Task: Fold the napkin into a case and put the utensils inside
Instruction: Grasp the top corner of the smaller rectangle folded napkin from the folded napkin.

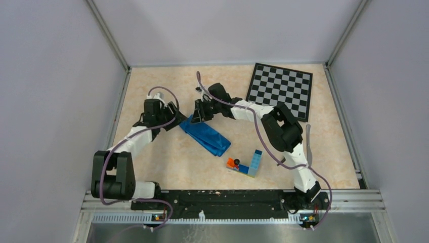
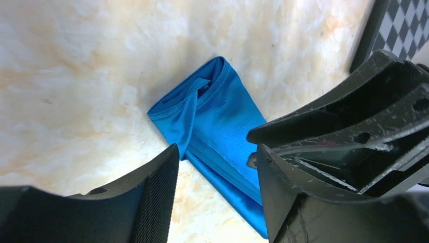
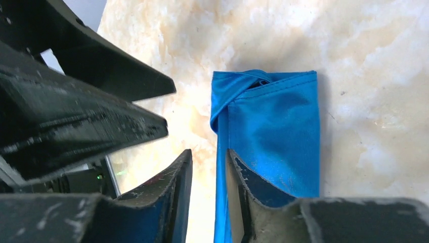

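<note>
The napkin [image 1: 206, 134] is a bright blue cloth folded into a long narrow strip, lying slantwise mid-table. One short end is bunched and twisted [image 2: 202, 88]. My left gripper [image 1: 174, 119] hovers at the napkin's far left end, open and empty, its fingers astride the strip's edge [image 2: 217, 169]. My right gripper [image 1: 201, 115] is at the same end, its jaws narrowly apart [image 3: 208, 169]; the napkin's [image 3: 275, 131] long edge runs between them, against the right finger [image 3: 238, 182]. A slim grey piece [image 1: 308, 144], perhaps a utensil, lies right of the right arm.
A chessboard [image 1: 281, 88] lies at the back right, also in the left wrist view [image 2: 404, 25]. A small cluster of toy bricks [image 1: 248, 164], blue and orange, sits near the front just past the napkin's near end. Grey walls enclose the table.
</note>
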`<state>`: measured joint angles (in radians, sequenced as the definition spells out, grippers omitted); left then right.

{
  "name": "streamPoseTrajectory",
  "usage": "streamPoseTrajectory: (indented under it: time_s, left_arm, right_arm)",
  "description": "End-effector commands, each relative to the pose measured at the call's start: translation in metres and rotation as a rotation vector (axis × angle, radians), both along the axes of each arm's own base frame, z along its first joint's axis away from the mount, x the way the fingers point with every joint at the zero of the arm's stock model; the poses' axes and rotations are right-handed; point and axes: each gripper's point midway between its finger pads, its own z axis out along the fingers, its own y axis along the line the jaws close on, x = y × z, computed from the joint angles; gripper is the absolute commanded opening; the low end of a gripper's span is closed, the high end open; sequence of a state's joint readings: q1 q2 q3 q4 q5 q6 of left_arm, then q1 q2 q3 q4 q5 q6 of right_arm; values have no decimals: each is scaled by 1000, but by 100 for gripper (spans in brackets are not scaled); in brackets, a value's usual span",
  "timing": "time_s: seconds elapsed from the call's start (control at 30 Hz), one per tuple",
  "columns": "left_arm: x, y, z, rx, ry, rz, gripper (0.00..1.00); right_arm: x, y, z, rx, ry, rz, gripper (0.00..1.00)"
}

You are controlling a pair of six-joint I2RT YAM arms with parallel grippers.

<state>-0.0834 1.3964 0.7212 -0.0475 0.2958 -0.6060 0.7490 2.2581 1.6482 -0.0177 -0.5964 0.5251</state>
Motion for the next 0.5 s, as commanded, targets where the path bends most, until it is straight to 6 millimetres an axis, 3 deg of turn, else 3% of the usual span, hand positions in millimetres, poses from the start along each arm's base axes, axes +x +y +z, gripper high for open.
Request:
streamPoseTrajectory:
  time_s: [0.0, 0.13, 0.33, 0.47]
  left_arm:
    - [-15, 17, 6, -3, 3, 43, 64]
    - [-31, 20, -21, -56, 78, 86, 60]
    - [-32, 12, -39, -214, 102, 91, 55]
    - [-32, 12, -50, -220, 120, 109, 51]
  right_arm:
    - [-1, -12, 23, -31, -171, 89, 35]
    - [-1, -14, 17, -66, -329, 134, 51]
    - [2, -12, -4, -224, -590, 174, 52]
    - [0, -9, -10, -252, -641, 184, 49]
